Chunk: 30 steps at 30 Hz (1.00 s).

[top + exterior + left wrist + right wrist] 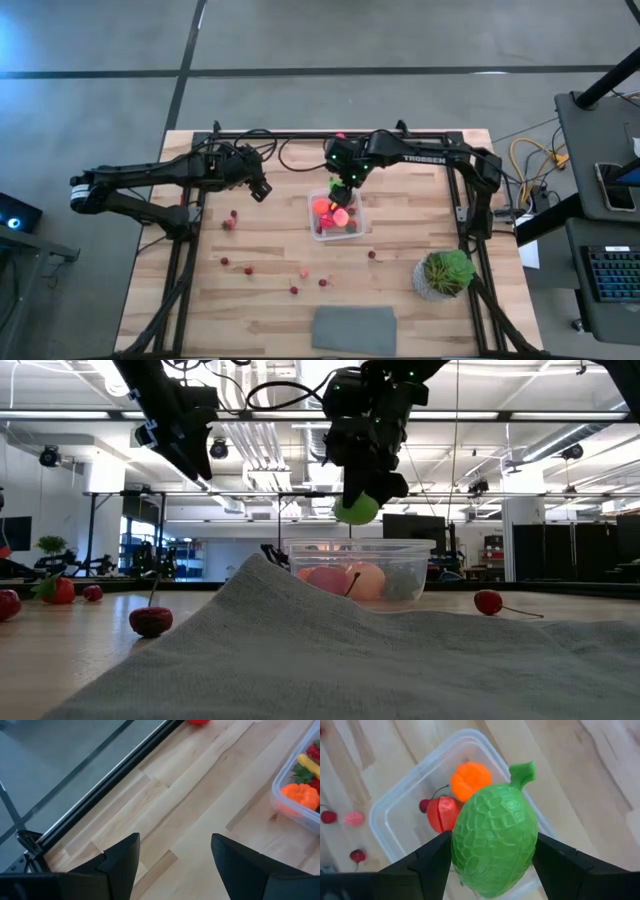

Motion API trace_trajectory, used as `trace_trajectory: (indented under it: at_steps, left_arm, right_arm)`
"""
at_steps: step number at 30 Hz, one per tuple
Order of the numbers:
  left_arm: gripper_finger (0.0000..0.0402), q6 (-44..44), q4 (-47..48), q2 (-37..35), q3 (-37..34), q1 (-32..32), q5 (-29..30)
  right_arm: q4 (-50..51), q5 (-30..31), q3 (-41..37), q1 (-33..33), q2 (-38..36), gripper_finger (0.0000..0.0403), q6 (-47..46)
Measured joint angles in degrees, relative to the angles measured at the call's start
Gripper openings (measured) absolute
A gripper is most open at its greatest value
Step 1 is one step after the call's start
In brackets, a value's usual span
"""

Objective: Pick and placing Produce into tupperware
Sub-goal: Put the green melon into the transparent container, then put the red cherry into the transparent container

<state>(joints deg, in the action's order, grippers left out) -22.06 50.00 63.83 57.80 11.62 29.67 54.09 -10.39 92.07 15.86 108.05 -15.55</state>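
The tupperware (365, 228) is a clear square tub at the table's middle; it holds an orange piece (470, 780), a red piece (442, 815) and other produce. Just above it hangs a bumpy green fruit (495, 845) with a short stem, and my right gripper (343, 188) is shut on it. Small red cherries (249, 269) and a pink piece (303, 272) lie loose on the wood, left of and in front of the tub. My left gripper (258, 188) hangs open over bare wood left of the tub, nothing between its fingers (120, 855). My right gripper pinches the green fruit by its two rounded sides (461, 855), one finger on each side. The fingers come steeply from above, pointing down. The fruit (356, 510) hangs clear above the tub's far rim, its stem (522, 772) pointing away from the gripper.
A potted green plant (444, 273) stands near the right front. A flat grey cloth (354, 330) lies at the near edge and fills the low view's foreground. One cherry (371, 254) lies just right of the tub's near corner. Black frame bars run along the table's sides.
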Motion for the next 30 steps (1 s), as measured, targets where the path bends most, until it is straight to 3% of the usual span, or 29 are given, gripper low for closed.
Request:
trace_trajectory:
  at_steps: [14,22,27,30]
  left_arm:
    - [0.0231,-0.1,0.0,0.0,0.0,0.0,-3.4]
    - [0.0231,-3.6,3.8,0.0,0.0,0.0,-5.9]
    - [0.0231,-15.2,13.3,0.0,-0.8,0.4,-6.0]
    - [0.0231,-25.9,16.1,-0.2,-2.6,1.2,-7.5]
  right_arm:
    - [1.3,4.4,0.2,-2.4,0.0,0.0344,-1.9]
    - [1.0,16.9,5.9,-2.1,-0.7,0.0352,-4.5]
    - [2.4,26.4,11.2,-1.2,-1.3,0.0353,-6.3]
    - [5.1,25.2,13.1,1.8,-1.3,0.0353,-8.5]
